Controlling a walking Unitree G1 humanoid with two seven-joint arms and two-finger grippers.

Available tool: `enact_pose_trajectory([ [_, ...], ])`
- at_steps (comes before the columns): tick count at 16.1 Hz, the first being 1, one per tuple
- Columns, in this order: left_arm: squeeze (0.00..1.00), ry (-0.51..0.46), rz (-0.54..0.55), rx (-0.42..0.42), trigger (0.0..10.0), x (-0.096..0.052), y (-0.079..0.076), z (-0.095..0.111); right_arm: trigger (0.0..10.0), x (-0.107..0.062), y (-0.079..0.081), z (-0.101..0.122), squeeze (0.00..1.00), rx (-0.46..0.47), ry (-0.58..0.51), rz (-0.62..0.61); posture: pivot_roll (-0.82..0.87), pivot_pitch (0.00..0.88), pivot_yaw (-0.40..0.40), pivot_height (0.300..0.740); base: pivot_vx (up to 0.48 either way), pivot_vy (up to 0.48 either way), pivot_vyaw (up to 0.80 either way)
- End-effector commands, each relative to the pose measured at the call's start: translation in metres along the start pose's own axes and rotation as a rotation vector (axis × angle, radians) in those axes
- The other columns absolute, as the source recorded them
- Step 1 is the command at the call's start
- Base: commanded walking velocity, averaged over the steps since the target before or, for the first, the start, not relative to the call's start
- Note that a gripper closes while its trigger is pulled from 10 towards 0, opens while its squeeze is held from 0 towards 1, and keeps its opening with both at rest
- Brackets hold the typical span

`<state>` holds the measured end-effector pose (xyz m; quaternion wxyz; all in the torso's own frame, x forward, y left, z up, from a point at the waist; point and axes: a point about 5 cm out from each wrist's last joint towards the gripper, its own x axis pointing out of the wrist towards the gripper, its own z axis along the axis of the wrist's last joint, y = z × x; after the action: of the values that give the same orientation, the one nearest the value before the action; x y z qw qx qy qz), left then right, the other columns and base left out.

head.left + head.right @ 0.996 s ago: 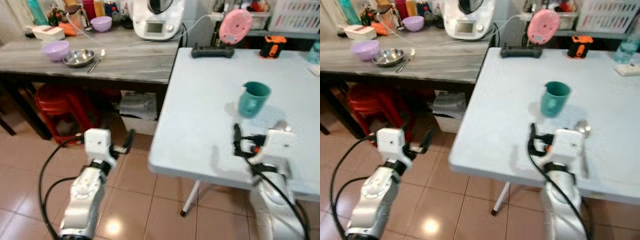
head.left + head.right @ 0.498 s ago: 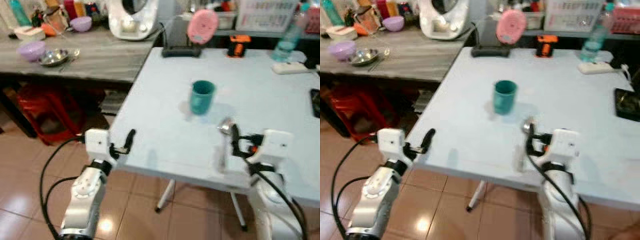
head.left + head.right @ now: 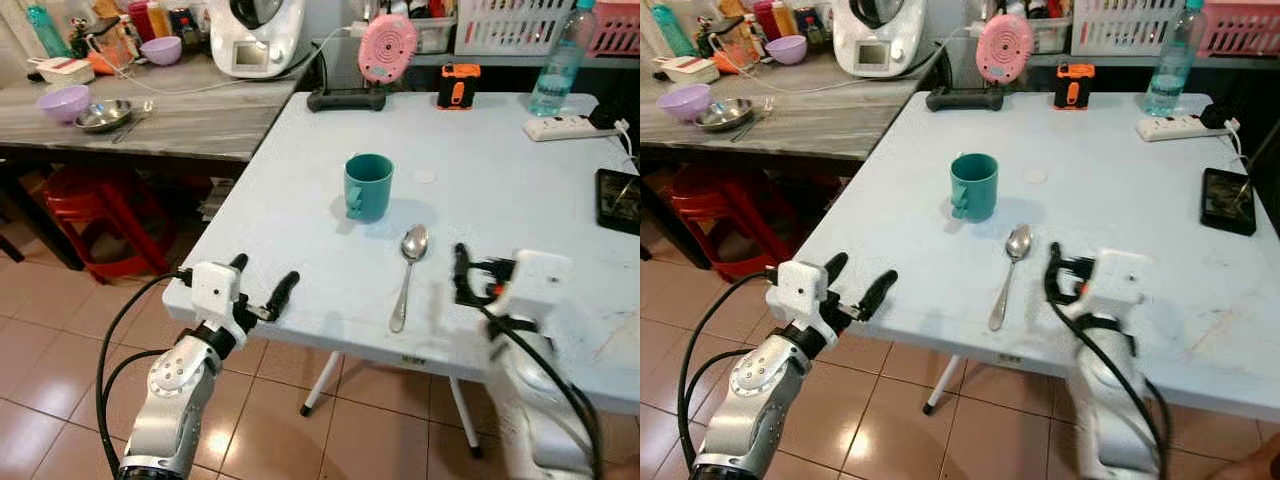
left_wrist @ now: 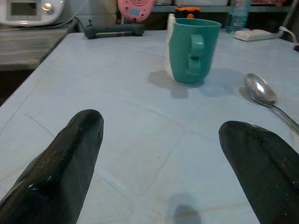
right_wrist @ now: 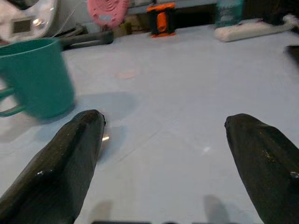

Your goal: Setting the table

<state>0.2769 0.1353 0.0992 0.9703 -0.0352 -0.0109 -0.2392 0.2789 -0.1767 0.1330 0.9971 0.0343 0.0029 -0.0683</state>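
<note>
1. Two grippers are up at the near edge of the light blue table [image 3: 470,140], and I read both as spread apart with nothing held between the fingers.
2. My left gripper [image 3: 262,288] hangs at the table's near left corner, its fingers just inside the edge; its wrist view shows the two black fingers [image 4: 70,158] wide apart, pointing across the tabletop toward the cup.
3. My right gripper [image 3: 460,277] sits low over the table near its front edge, just right of the spoon's handle; its fingers [image 5: 60,163] are likewise well parted (the wrist picture is a bit soft, but the gap is plain).
4. The teal cup [image 3: 366,186] stands upright toward the middle of the table, handle turned to the near left side.
5. The metal spoon [image 3: 408,270] lies flat just beside the cup on its near right, bowl toward the cup and handle running to the front edge, apart from the cup.
6. At the far edge I see a pink round fan [image 3: 386,47] on a dark base, an orange and black device [image 3: 453,84], a clear water bottle [image 3: 558,55] and a white power strip [image 3: 560,127].
7. On the grey counter [image 3: 190,115] to the left there are a purple bowl [image 3: 64,102], a steel bowl [image 3: 102,115] and a white kitchen machine [image 3: 255,35]; a red stool [image 3: 95,215] stands beneath it.
</note>
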Motion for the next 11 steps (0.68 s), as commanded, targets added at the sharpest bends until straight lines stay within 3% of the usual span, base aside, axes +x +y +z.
enact_pose_trajectory([
  [1, 0.00, 0.006, -0.050, 0.021, 10.0, 0.001, -0.001, 0.000, 10.0, 0.005, 0.009, -0.003, 0.00, -0.013, 0.031, 0.032, -0.14, 0.059, 0.097, 0.740, 0.000, 0.000, 0.00],
  [5, 0.00, -0.020, -0.222, 0.033, 10.0, -0.003, -0.016, 0.002, 10.0, 0.019, 0.032, -0.012, 0.00, -0.066, 0.114, 0.087, -0.13, 0.061, 0.097, 0.740, 0.000, 0.000, 0.00],
  [11, 0.00, -0.013, -0.258, 0.042, 10.0, -0.003, -0.012, 0.003, 10.0, 0.038, 0.052, -0.018, 0.00, -0.050, 0.241, 0.097, -0.13, 0.067, 0.091, 0.740, 0.000, 0.000, 0.00],
])
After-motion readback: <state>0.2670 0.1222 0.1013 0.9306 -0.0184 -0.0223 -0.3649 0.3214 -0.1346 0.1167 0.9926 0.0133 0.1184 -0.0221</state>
